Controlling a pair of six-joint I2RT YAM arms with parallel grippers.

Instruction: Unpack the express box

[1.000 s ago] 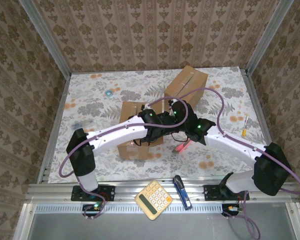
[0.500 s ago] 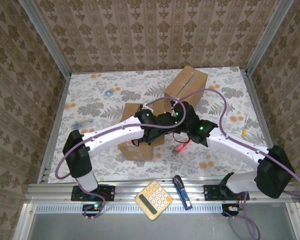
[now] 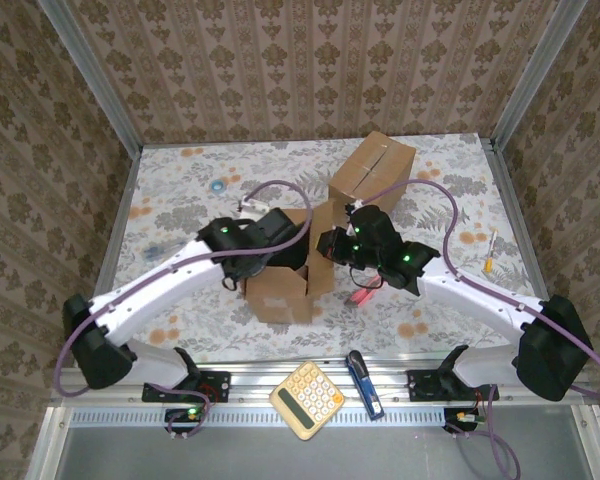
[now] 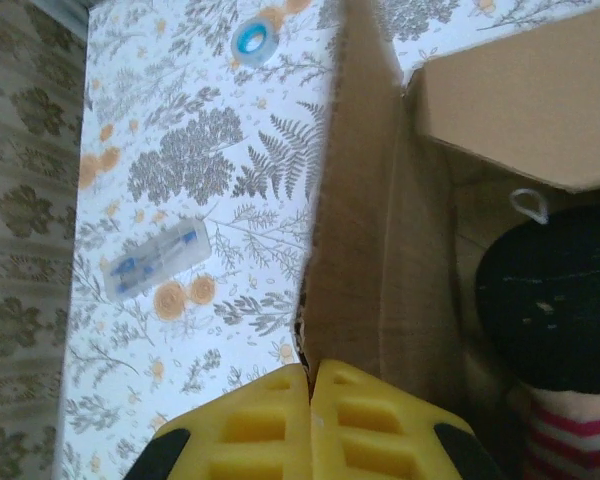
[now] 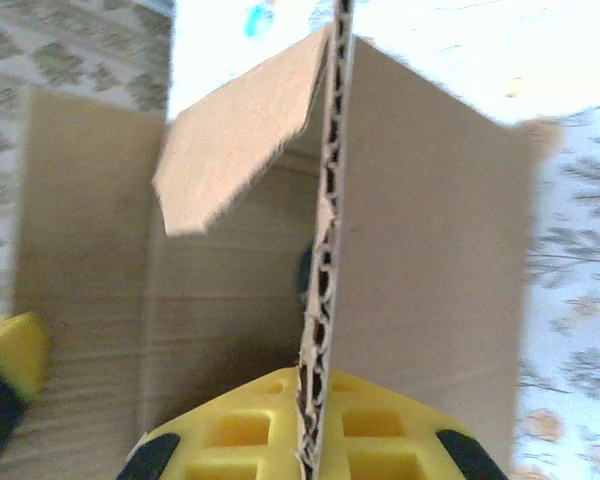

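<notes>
Express box (image 3: 278, 290) at the middle of the table (image 3: 180, 200), flaps held open.
Left pincer (image 4: 310, 375) is clenched on one side flap (image 4: 355, 200); right pincer (image 5: 313, 385) grips the opposite flap (image 5: 420, 230). Opening looks done; the dark, striped item (image 4: 550, 300) inside is not yet lifted out.
</notes>
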